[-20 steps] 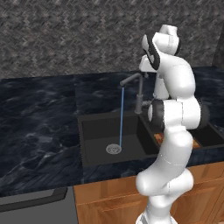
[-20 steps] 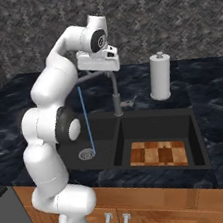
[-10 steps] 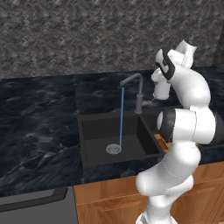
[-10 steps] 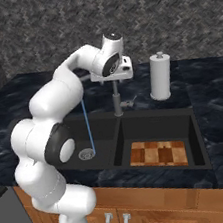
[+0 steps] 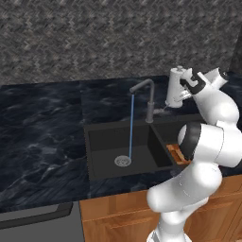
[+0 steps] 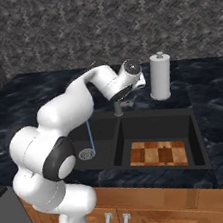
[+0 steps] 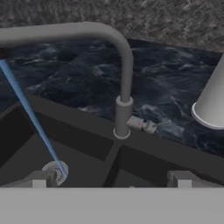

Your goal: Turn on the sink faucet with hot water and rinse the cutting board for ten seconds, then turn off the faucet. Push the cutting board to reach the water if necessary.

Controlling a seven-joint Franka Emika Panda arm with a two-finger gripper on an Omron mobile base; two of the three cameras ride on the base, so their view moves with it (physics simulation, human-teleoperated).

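Across the counter: the dark marbled countertop [image 6: 41, 99] runs wall to wall, wooden cabinet fronts [image 6: 164, 212] below it.
Sink: the black sink [image 6: 201, 140] has two basins with a divider between them; the drain [image 6: 86, 154] sits in the left one.
Arm: a second ago the hand was up beside the spout; since then the arm has swung to the right, so the hand now hangs in front of the tap, near the white paper roll [image 6: 159, 76].
Board: the cutting board [image 6: 157, 153] lies flat on the floor of the right basin, well apart from the stream and dry as far as I can see.
Tap: the faucet [image 5: 149, 101] stands at the divider with its spout turned over the left basin, its small lever [image 7: 142, 124] sticking out at the base.
Water: the water [image 5: 131, 125] falls straight onto the drain, just as it did a second ago.
Hand: the gripper [image 7: 109, 181] has its fingers set apart with nothing between them, pointing at the tap's base.
Meaning: I judge that the flow is on but misses the board; either the spout must swing right or the board must be moved.
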